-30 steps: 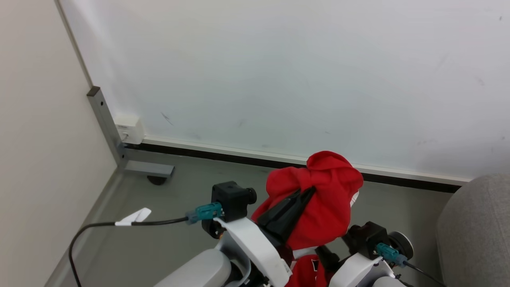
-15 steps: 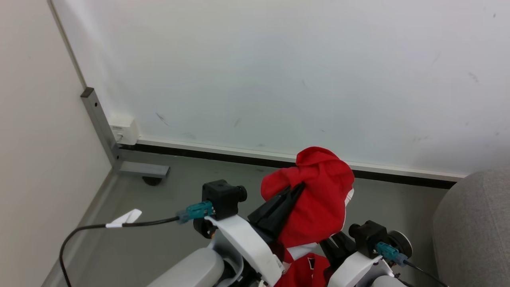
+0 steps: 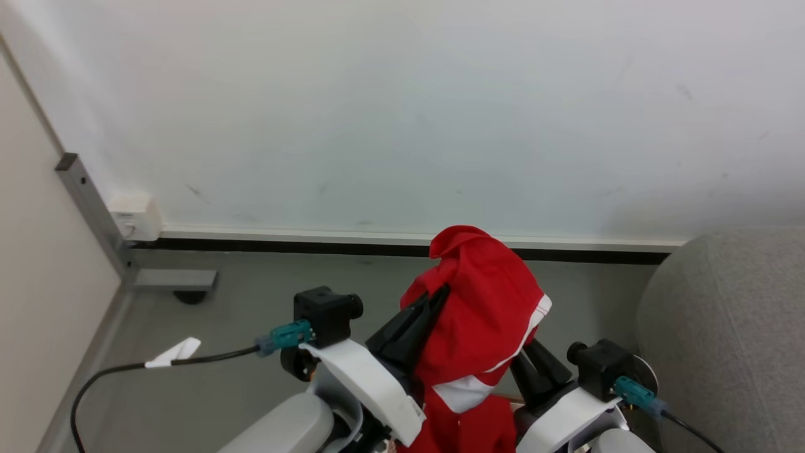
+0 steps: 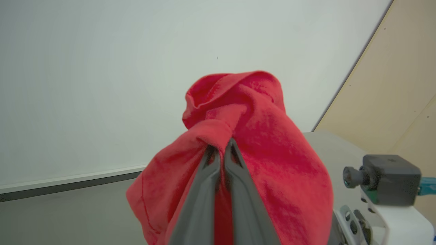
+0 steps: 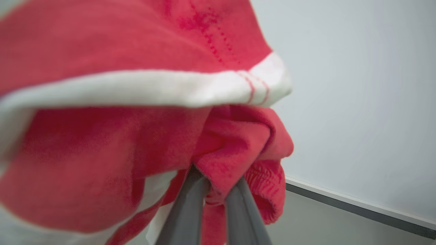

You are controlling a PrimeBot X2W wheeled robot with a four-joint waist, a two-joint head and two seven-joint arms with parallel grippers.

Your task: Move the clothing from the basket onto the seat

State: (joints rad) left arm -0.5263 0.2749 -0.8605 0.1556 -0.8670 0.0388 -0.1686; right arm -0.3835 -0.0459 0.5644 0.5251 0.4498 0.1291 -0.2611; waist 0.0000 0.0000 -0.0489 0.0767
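Pale wall (image 3: 402, 113) takes up the background and meets a grey floor (image 3: 251, 352) along a dark skirting line. At the robot's right the seat (image 3: 723, 333), light grey and woven, rounds into the head view. Just left of the seat hangs the clothing (image 3: 481, 314), lifted above the floor and apart from the upholstery. It is one bunched red garment with a white stripe and a white panel, slung between the two arms. On the side of the bundle away from the seat, the left claw (image 4: 220, 148) has its two dark fingers pressed together on a pinched fold of red cloth, which bulges over the tips. On the side nearer the seat, the right claw (image 5: 218, 182) is likewise clamped on a thick red fold, with a white-banded hem draped above it. Farthest from the seat, a black cable (image 3: 207, 358) trails off the left wrist. The step in hand looks like the carry: the garment is out and up but not yet delivered. The next move probably calls for parting the left claw first while the right keeps hold, then swinging toward the seat, bringing the bundle over the cushion and lowering it, with care that the hanging lower cloth clears the seat's rounded edge.
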